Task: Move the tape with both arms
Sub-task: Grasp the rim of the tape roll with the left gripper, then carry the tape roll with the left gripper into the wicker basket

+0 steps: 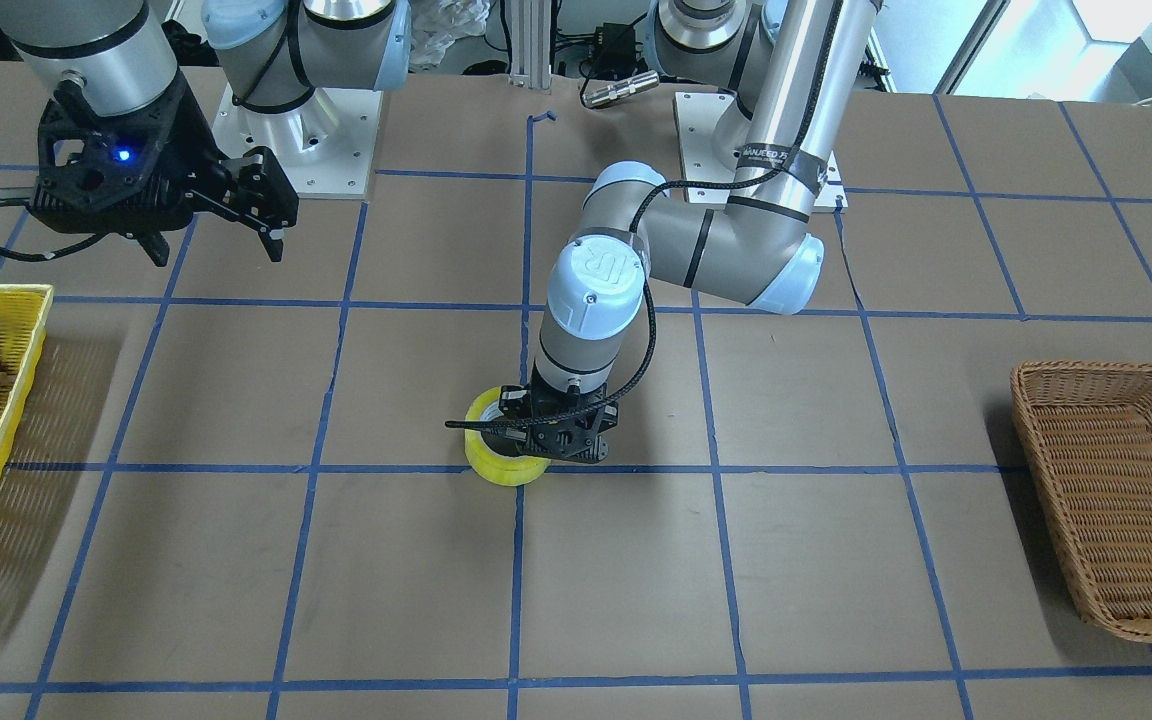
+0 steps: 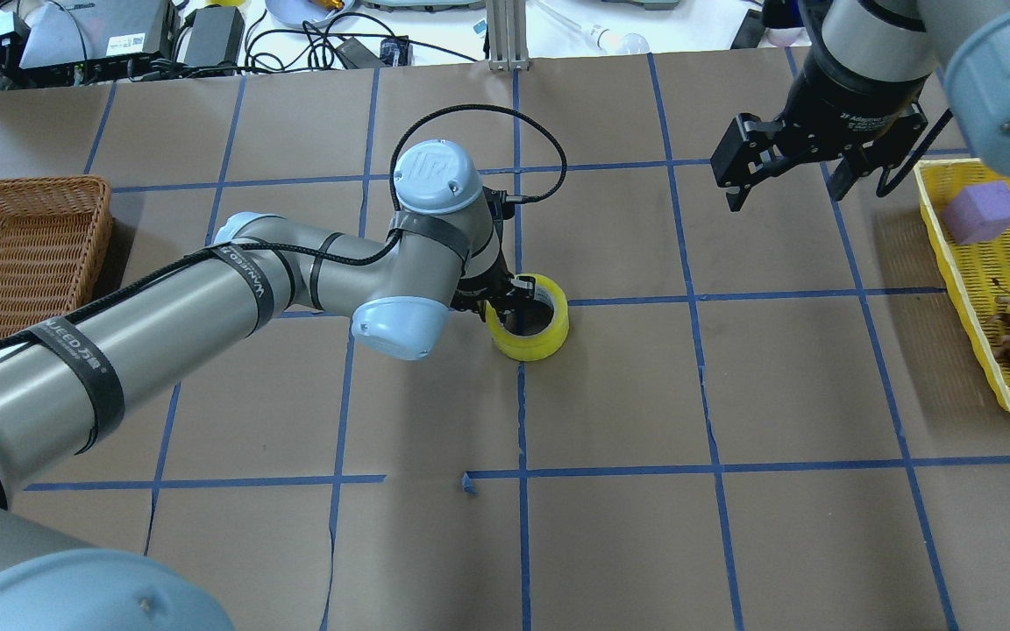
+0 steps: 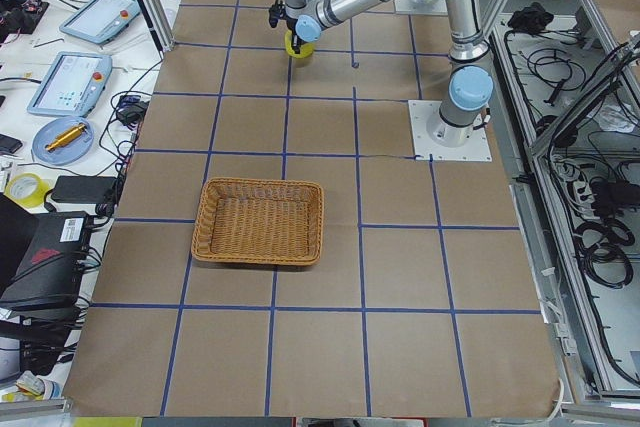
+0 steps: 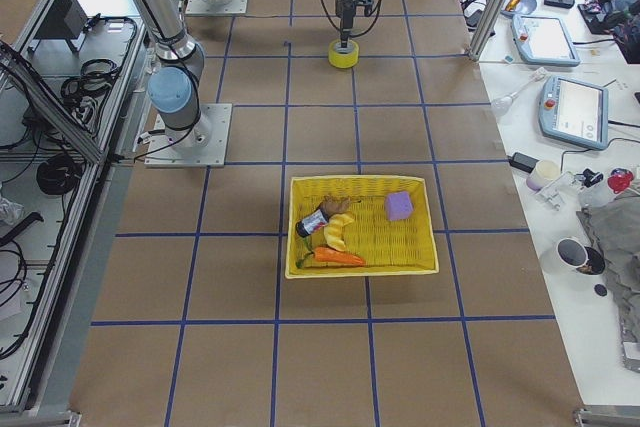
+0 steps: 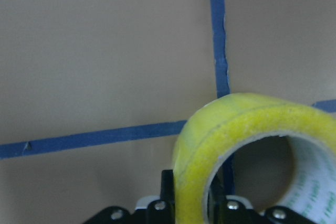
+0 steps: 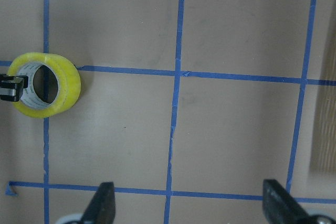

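The yellow tape roll (image 2: 549, 337) with a white core lies near the table's middle on a blue grid crossing; it also shows in the front view (image 1: 496, 465) and the right wrist view (image 6: 65, 85). My left gripper (image 2: 509, 296) points straight down at the roll's near-left rim. In the left wrist view its two fingers stand close on either side of the roll's wall (image 5: 236, 124), one inside the ring and one outside. My right gripper (image 2: 785, 193) is open and empty, held high above the table to the right, apart from the tape.
A brown wicker basket (image 2: 14, 245) stands on the robot's far left. A yellow mesh basket (image 2: 961, 263) on the far right holds a purple block (image 2: 983, 212) and toy items. Blue tape lines grid the brown table.
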